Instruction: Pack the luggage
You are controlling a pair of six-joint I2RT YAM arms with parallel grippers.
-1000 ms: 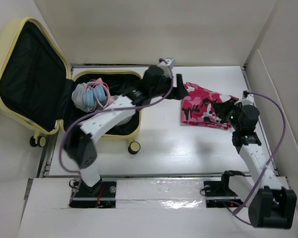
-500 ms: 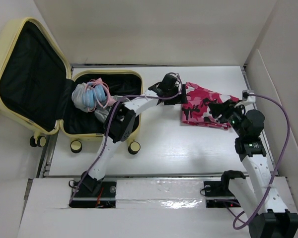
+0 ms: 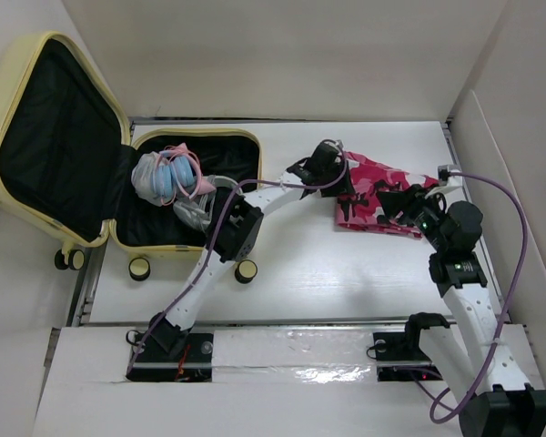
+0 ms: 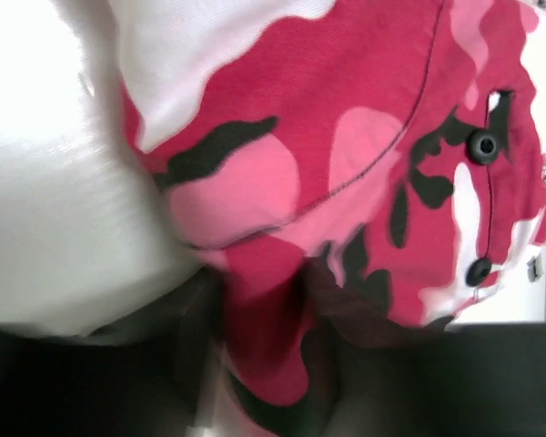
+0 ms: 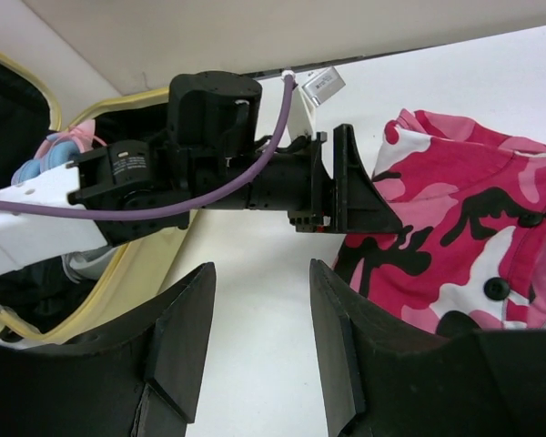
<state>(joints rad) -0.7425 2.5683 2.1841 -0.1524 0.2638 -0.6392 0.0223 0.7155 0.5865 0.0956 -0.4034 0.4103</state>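
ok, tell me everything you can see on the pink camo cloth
The pink, red, black and white camouflage garment looks like woven cotton, with stitched seams and small black buttons. It lies loosely folded and rumpled on the white tabletop, right of the pale-yellow hard-shell suitcase, not in it. The left gripper is at its edge nearest the suitcase, cloth bunched between the fingers; a firm grip can't be confirmed. The open right gripper hangs close by, empty.

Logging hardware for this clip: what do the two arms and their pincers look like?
The left arm and right arm have white shells between black joints, each trailing a purple cable. The right pincer has broad matte-black fingers; the left pincer is black too.
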